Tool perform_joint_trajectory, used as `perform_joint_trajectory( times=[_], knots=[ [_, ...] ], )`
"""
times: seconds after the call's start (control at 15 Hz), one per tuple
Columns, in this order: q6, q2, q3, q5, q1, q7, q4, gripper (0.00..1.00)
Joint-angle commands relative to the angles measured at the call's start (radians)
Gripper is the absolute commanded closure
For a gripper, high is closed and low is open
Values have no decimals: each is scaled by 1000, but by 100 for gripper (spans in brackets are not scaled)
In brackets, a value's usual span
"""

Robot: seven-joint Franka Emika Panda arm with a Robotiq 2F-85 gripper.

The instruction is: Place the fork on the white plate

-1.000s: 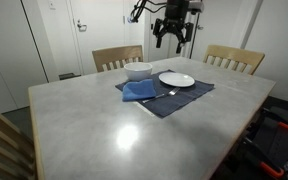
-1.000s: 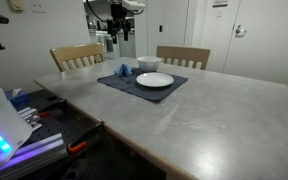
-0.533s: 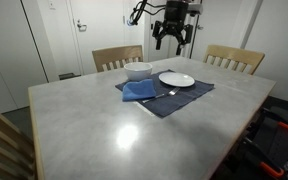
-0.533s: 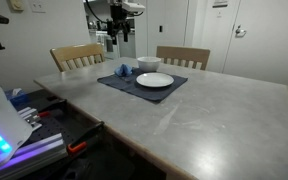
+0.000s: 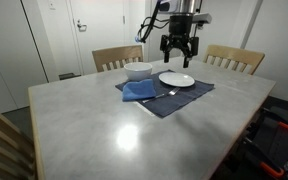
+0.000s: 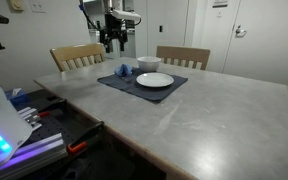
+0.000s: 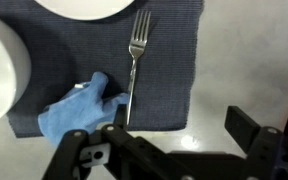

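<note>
Your arm comes down from the top of the frame in both exterior views, and your gripper (image 5: 178, 60) hangs in the air with its fingers (image 7: 246, 128) pointing down. They are spread wide and hold nothing. In an exterior view the gripper is above and to the left of the white plate (image 5: 176, 79). There is one fork (image 7: 134, 55). It lies flat on the dark mat (image 7: 169, 75) in the middle of the wrist view, with its prongs toward the top of the frame. It is near the plate but not on it. There is one white plate, one white bowl (image 5: 138, 71), one blue cloth (image 7: 79, 112) and one mat. The cloth lies just beside the fork's handle. Two wooden chairs (image 5: 117, 57) (image 5: 234, 58) stand behind the grey table (image 5: 84, 125).
</note>
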Motion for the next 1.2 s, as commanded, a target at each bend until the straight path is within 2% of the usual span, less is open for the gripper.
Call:
perform_joint_trajectory(
  times=[0.0,0.33,0.53,0.67,0.8,1.0,1.13],
  knots=[
    [61,-30,18,-58,-22,82,-100,0],
    [257,3,34,-69,-15,193,-183,0],
    [346,27,32,-113,-12,335,-209,0],
    [359,49,16,-226,-7,477,-203,0],
    [359,81,17,-287,-9,571,-186,0],
    [389,143,36,-294,-19,617,-161,0],
    [415,189,55,-265,-34,595,-142,0]
  ],
)
